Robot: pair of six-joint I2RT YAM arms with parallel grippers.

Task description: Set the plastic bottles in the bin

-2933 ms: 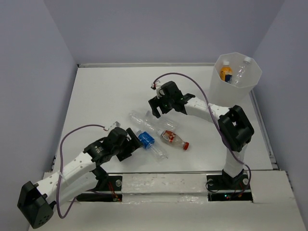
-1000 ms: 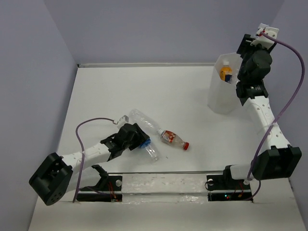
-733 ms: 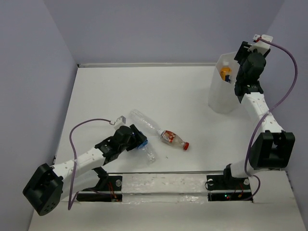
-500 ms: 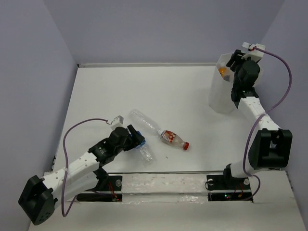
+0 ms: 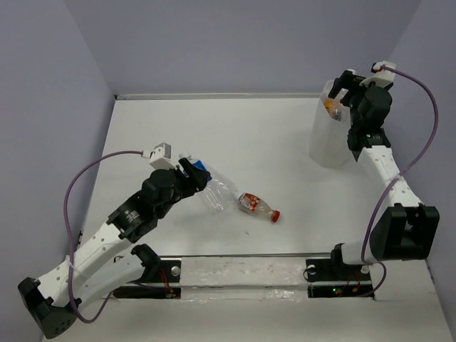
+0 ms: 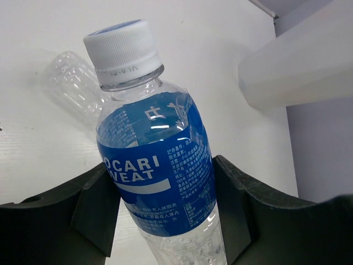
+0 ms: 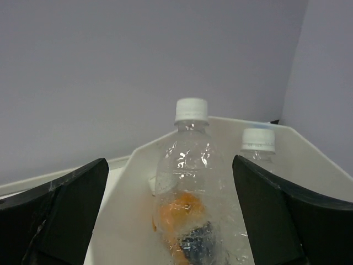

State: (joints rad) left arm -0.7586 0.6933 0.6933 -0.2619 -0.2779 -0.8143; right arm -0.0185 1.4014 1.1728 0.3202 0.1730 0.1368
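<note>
My left gripper [image 5: 194, 178] [image 6: 165, 212] is shut on the blue-labelled plastic bottle [image 6: 151, 165] [image 5: 206, 187] and holds it above the table, white cap away from the wrist. A clear bottle [image 5: 226, 188] [image 6: 71, 83] lies on the table beside it, and a red-labelled, red-capped bottle [image 5: 257, 205] lies to its right. My right gripper [image 5: 343, 87] [image 7: 170, 171] stands open over the bin [image 5: 329, 142] [image 7: 124, 193]. A clear white-capped bottle [image 7: 190, 160] stands in the bin between the fingers, touching neither. An orange bottle [image 5: 329, 107] and another white-capped bottle [image 7: 258, 142] are in there too.
The bin sits at the table's far right corner against the lavender side wall [image 5: 427, 85]. A raised ledge [image 5: 214, 95] runs along the back of the table. Purple cables [image 5: 92, 174] loop off both wrists.
My right gripper has opened above the bin, leaving the clear bottle inside. My left arm has lifted the blue-labelled bottle off the table and carried it up and away from the near edge.
</note>
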